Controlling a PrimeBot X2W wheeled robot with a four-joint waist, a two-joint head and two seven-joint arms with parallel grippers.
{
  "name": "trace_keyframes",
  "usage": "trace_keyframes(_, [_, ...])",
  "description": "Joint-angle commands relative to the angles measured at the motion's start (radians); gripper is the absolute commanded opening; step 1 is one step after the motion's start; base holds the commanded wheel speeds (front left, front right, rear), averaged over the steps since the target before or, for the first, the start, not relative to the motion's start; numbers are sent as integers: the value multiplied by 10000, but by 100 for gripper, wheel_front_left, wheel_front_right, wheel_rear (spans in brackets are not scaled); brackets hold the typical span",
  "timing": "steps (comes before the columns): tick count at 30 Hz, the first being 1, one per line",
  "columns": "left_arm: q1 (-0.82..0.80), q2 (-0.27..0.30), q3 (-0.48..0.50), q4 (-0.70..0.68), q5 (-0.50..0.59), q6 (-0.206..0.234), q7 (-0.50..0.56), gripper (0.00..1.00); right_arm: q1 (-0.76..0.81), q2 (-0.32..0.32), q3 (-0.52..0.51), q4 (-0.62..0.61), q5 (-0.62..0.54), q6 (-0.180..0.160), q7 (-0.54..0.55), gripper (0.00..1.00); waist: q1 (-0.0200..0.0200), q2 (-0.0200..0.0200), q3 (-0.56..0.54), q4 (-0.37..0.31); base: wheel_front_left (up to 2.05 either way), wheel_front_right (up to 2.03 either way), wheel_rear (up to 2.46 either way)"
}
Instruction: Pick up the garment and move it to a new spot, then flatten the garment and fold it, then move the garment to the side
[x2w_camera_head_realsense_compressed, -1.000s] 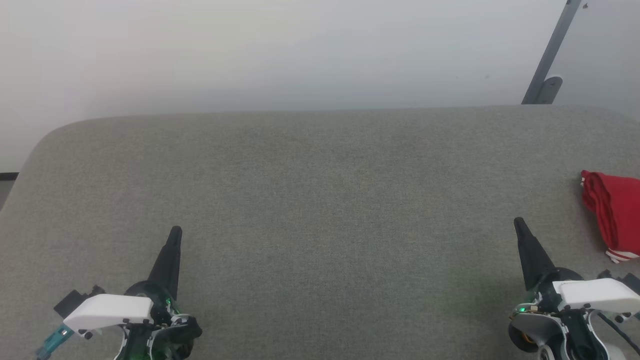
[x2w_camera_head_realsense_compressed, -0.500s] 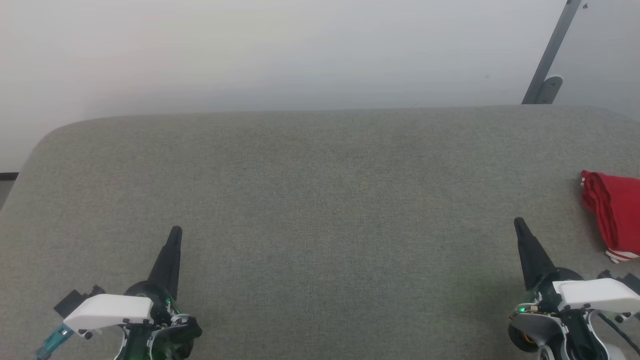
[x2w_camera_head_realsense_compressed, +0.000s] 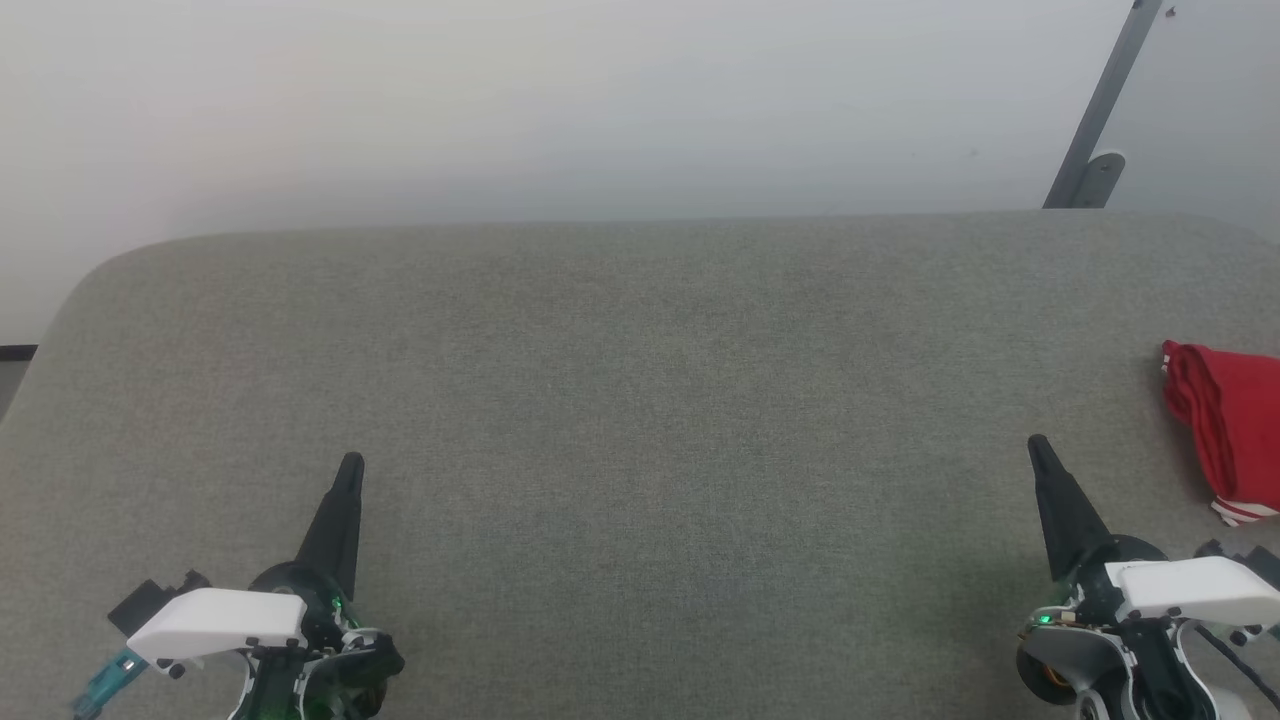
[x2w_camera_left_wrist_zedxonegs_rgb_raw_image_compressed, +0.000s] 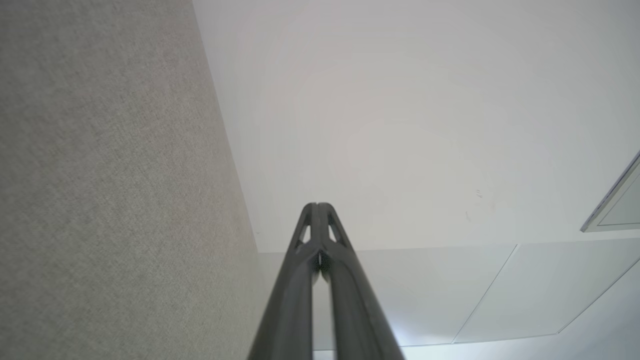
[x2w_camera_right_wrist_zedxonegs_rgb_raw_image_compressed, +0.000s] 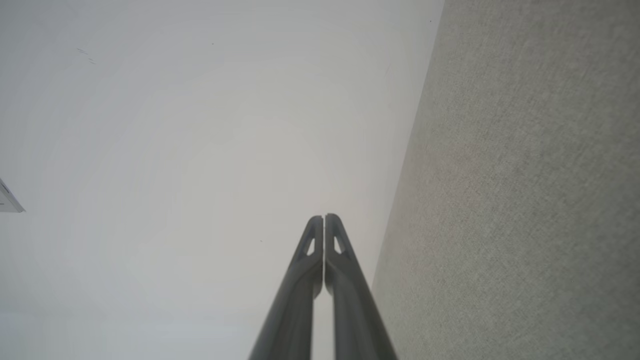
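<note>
The red garment (x2w_camera_head_realsense_compressed: 1235, 420) lies folded on the grey surface's (x2w_camera_head_realsense_compressed: 640, 400) right side.

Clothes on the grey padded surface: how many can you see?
1. The red garment lies folded at the right edge of the grey surface; the picture cuts it off, so more may lie beyond.

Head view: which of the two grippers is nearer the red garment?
The right gripper, at lower right, just short of the red garment at the right edge; the left gripper sits far across the grey surface.
</note>
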Motion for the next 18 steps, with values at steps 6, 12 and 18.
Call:
trace_keyframes(6, [-123,-13,50,2,22,-28,51,0,-57,28,-1,10,41,4,13,0,0,0,0,0,0,0,0])
trace_keyframes(12, [-124,-18,57,1,30,-28,57,0,-57,27,-1,10,41,4,13,0,0,0,0,0,0,0,0])
trace_keyframes(18, [-125,-22,61,1,36,-28,63,0,-57,27,0,10,41,4,12,0,0,0,0,0,0,0,0])
